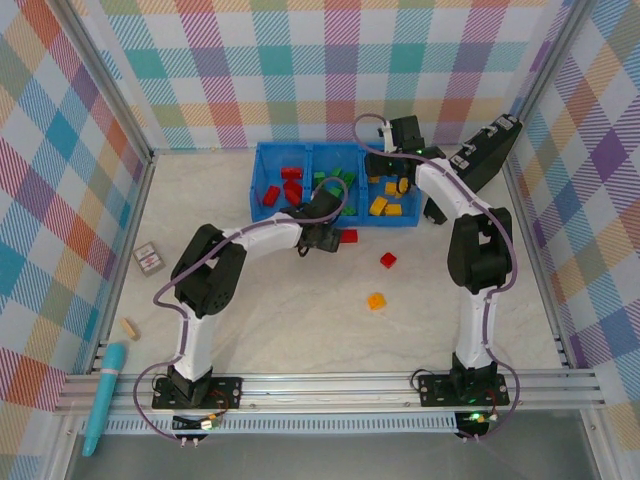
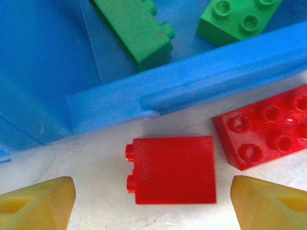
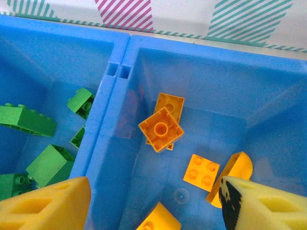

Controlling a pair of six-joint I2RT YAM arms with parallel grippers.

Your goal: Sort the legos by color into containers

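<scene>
My left gripper (image 2: pixel 152 207) stands open low over the table, just in front of the blue tray (image 2: pixel 192 86). A red lego (image 2: pixel 170 170) lies on its side between the yellow fingertips (image 2: pixel 43 203), untouched. A second red lego (image 2: pixel 268 129) lies to its right. My right gripper (image 3: pixel 153 206) hangs open above the tray's right compartment (image 3: pixel 268 86), holding nothing. Several orange legos (image 3: pixel 160 128) lie in that compartment. Green ones (image 3: pixel 48 165) lie in the middle compartment and red ones (image 1: pixel 290 180) in the left. From above, my left gripper (image 1: pixel 322 238) and right gripper (image 1: pixel 392 165) flank the tray's front and right side.
Loose on the table are a red lego (image 1: pixel 388 260) and an orange one (image 1: pixel 376 300). A black case (image 1: pixel 485 150) leans at the back right. A grey card (image 1: pixel 148 258) lies at the left, and a teal pen-like object (image 1: pixel 104 395) rests by the near rail.
</scene>
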